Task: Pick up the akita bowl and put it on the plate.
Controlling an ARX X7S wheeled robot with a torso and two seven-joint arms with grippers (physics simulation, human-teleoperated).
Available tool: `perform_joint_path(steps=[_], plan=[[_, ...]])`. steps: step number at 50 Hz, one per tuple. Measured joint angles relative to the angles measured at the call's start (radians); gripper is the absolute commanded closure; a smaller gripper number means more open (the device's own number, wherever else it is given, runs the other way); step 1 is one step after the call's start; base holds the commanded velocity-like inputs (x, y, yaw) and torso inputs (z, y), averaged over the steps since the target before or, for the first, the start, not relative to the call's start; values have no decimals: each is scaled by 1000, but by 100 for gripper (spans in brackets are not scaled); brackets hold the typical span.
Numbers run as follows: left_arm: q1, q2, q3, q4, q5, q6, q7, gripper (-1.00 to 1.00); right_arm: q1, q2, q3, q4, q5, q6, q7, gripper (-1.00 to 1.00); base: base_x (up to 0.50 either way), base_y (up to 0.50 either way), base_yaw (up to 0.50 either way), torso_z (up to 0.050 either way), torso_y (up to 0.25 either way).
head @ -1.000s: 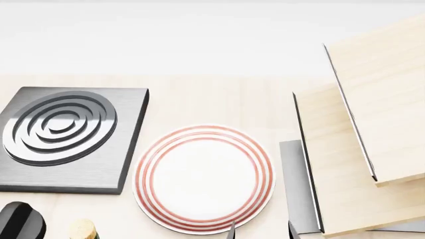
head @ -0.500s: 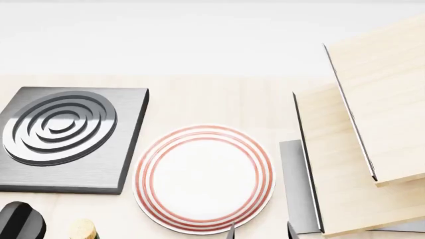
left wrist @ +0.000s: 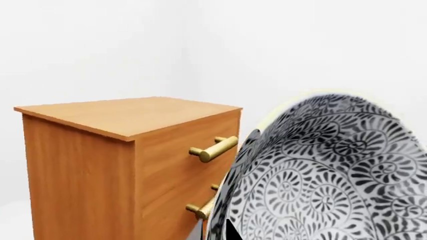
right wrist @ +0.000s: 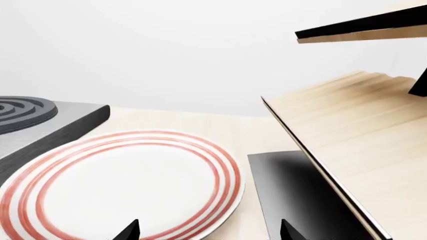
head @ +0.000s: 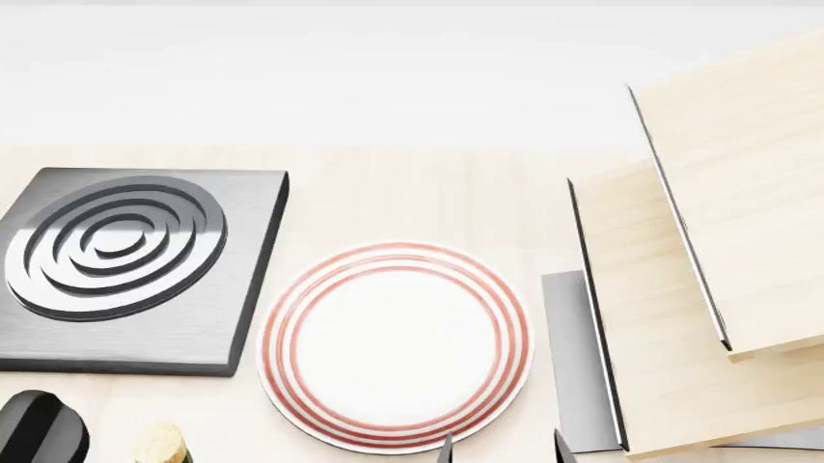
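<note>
The akita bowl [left wrist: 327, 175] fills one side of the left wrist view, tilted on edge, with a grey-black floral pattern and a pale rim. My left gripper [left wrist: 223, 234] is shut on its rim. Two dark fingertips show, one on either side of the bowl's rim. The head view shows neither the bowl nor this gripper. The plate [head: 396, 345] [right wrist: 123, 185], white with red rings, lies flat on the light wooden counter. My right gripper [right wrist: 208, 232] [head: 503, 449] is open and holds nothing. It hovers at the plate's near right edge, one tip over the plate and the other over a dark mat.
A grey square burner [head: 135, 265] with rings sits left of the plate. Light wooden shelf boards [head: 721, 251] rise at the right above a dark mat [head: 573, 357]. A black rounded object [head: 39, 429] and a cork [head: 160, 444] are at the near left. An orange cabinet [left wrist: 127, 165] stands behind the bowl.
The right gripper's fingertips have shifted very slightly at the bottom edge of the head view. The plate and the other things have not moved.
</note>
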Motion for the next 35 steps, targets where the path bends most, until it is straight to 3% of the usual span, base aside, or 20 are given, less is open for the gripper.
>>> perform_joint_path(steps=[35], plan=[[-626,68,506,-216,60,90,-25,100,5,0,-12,29,7,-17,1,-100,0,0,0,0,0]])
